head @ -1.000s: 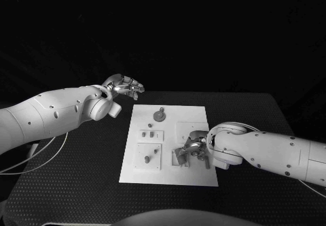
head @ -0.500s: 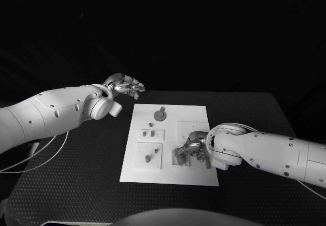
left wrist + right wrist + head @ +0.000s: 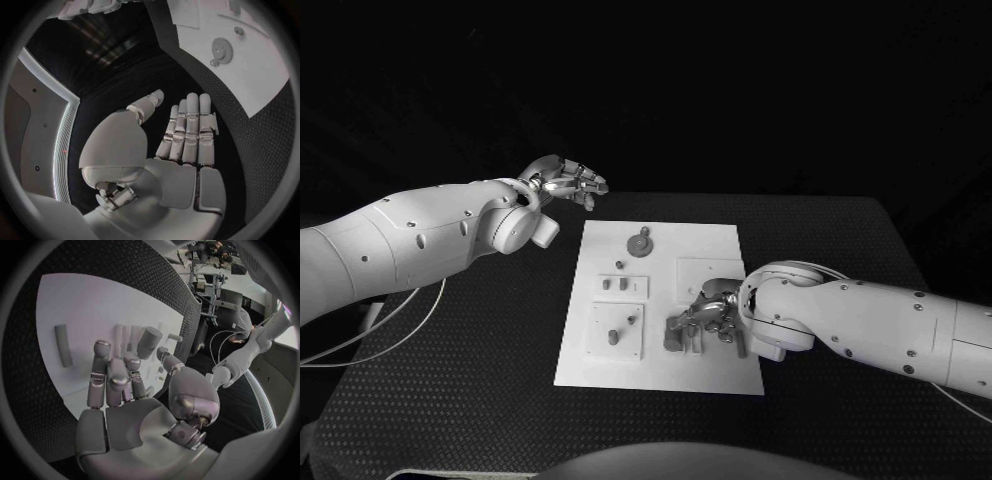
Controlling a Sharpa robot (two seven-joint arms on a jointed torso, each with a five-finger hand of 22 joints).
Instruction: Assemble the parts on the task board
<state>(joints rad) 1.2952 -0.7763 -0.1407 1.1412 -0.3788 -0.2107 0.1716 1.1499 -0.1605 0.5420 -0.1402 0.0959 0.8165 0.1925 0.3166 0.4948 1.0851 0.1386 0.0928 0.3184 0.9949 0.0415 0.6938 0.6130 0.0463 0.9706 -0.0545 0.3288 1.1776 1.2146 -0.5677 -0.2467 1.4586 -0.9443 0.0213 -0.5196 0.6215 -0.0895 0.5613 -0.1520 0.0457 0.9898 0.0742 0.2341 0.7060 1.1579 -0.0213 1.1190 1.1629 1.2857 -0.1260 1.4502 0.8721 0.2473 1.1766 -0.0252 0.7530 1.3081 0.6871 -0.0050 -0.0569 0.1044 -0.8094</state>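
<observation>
- Task board: white plate lying flat mid-tabletop, long side running away from the robot.
- Parts on the board: a round geared piece near the far end; a small slotted block below it; a small peg on the near-left square.
- Left hand: raised off the far-left corner of the board, well apart from it, grasping nothing. Left wrist view shows its fingers straight and side by side, thumb set off to one side, the board's gear beyond.
- Right hand: low over the near-right part of the board, fingers pointing down onto it.
- Right wrist view: right hand's fingers extended over the white plate; a short cylinder stands just past the fingertips, a loose bar lies apart to one side. Nothing grasped; cannot tell whether the fingertips touch the board.
</observation>
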